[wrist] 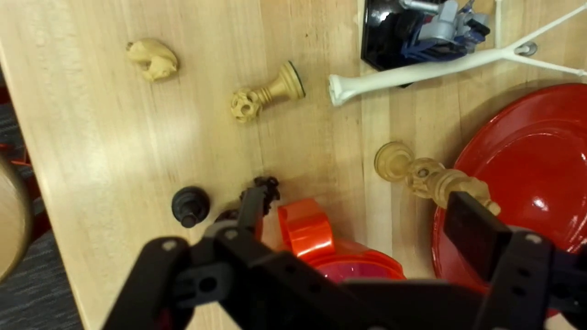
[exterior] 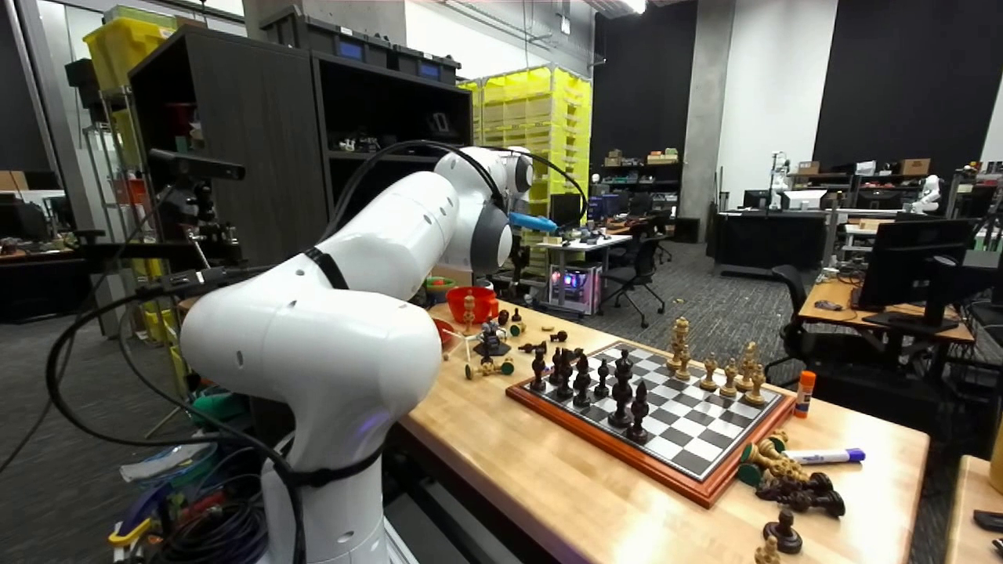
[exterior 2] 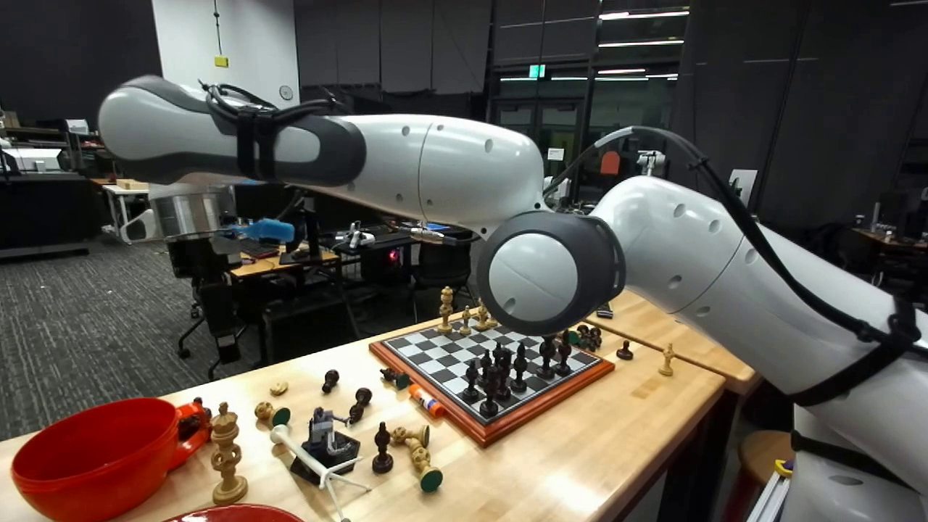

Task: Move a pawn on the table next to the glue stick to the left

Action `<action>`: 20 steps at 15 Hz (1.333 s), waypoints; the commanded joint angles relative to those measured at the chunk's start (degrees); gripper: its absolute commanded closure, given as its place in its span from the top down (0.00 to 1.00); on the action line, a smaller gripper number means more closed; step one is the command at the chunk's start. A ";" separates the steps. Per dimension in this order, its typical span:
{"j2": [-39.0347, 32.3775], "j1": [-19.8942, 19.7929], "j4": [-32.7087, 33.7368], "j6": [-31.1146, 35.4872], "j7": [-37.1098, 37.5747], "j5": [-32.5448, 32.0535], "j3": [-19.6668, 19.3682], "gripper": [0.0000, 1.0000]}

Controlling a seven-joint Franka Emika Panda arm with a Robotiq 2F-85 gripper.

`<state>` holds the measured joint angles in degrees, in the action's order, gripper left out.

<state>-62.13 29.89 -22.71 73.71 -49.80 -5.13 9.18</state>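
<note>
Pawn [exterior: 784, 533] stands lower right in an exterior view, upright glue stick [exterior: 804, 394] higher; another glue stick [exterior 2: 426, 401] lies mid-frame in an exterior view; in the wrist view your gripper [wrist: 360, 206] gapes, empty: likely pre-grasp, so align over your pawn, then descend

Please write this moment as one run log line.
pincer: open, empty | dark pawn: upright on table | glue stick: lying beside chessboard

On your pale wood counter [exterior 2: 522, 464], an orange and white glue stick [exterior 2: 426, 401] lies just beside the chessboard [exterior 2: 547, 406]. By it is a dark chess piece [exterior 2: 393, 376], tipped over; you can't tell if it's a pawn. Another glue stick [exterior: 805, 393] stands up by the board's corner.
</note>
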 commanded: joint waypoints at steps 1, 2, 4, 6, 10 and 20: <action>2.71 1.86 -2.63 -1.68 3.37 -3.12 -2.93 1.00; 3.05 2.27 -2.72 -2.24 4.13 -3.91 -3.55 1.00; 0.05 3.69 3.48 -5.34 5.37 -5.51 -5.03 1.00; 2.92 3.83 -1.67 -1.39 8.82 -5.12 -4.56 1.00; -0.14 6.73 4.75 2.03 20.57 -4.69 -5.27 1.00; 4.48 3.32 0.20 -2.62 38.12 -4.71 -9.59 1.00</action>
<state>-60.05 35.89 -20.74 74.04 -12.43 -9.70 0.19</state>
